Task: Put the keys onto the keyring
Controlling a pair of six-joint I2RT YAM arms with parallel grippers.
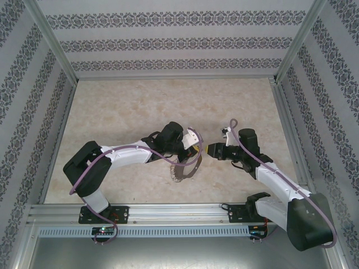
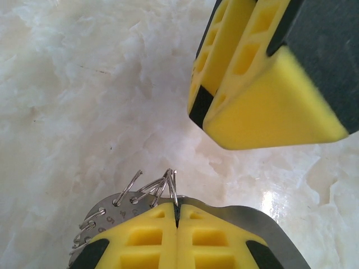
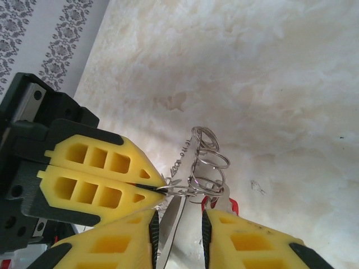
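Observation:
The keyring (image 1: 180,171), a grey metal hoop edged with wire loops, hangs above the table between both arms. My left gripper (image 1: 193,148) is shut on it; in the left wrist view its yellow fingertips (image 2: 176,208) pinch the hoop's edge (image 2: 120,204) right beside a bunch of loops. My right gripper (image 1: 212,150) faces it from the right, a finger-width away. In the right wrist view its jaws (image 3: 179,213) stand open, and the hoop's flat band (image 3: 175,224) passes between them. The key's red head (image 3: 234,206) peeks out just above the right finger, close under the loops (image 3: 206,162).
The tabletop (image 1: 140,106) is pale marble-patterned. Aluminium rails (image 1: 168,213) run along the near edge, and patterned walls (image 1: 33,95) close the other three sides. The arms meet near the table's middle front.

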